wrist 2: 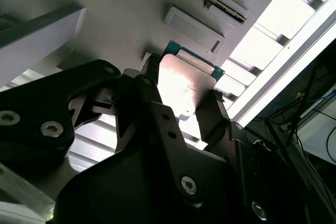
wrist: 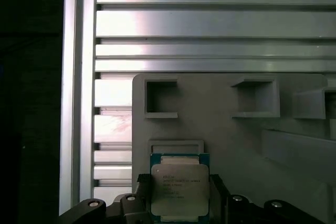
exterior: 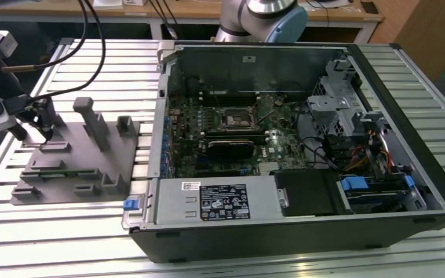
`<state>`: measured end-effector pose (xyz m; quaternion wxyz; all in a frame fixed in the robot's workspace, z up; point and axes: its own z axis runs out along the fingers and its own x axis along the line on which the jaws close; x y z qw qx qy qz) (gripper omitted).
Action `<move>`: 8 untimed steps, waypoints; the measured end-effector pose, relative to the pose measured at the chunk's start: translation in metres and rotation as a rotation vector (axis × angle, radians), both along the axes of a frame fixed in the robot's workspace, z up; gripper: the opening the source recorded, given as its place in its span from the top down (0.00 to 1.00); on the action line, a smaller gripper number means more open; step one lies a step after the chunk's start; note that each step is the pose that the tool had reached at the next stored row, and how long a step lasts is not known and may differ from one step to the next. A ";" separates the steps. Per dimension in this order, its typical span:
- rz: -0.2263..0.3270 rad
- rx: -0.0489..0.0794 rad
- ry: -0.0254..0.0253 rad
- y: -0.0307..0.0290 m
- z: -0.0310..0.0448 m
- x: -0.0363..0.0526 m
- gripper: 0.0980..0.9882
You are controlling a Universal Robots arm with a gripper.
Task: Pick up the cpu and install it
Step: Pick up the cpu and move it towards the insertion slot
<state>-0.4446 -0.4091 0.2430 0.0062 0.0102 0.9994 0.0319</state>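
The cpu (wrist: 180, 188), silver top showing, sits clamped by two opposite edges between the dark fingers (wrist 2: 150, 97) of the gripper (exterior: 35, 138), just in front of a shallow square recess (wrist: 176, 145) in the grey fixture plate (exterior: 72, 157). The plate lies by the slatted aluminium bench's (exterior: 60, 243) edge on the exterior view's left, with the chip over the plate's edge on that same side. The open computer case (exterior: 427, 150) stands beside the plate, its motherboard socket (exterior: 237, 119) uncovered
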 end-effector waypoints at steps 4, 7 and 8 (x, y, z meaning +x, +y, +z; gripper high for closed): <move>0.000 0.000 0.0000 0.0001 0.0059 0.0000 0.51; 0.000 0.001 0.0000 0.0001 0.0092 -0.0001 0.51; 0.000 0.002 0.0000 0.0001 0.0102 -0.0001 0.51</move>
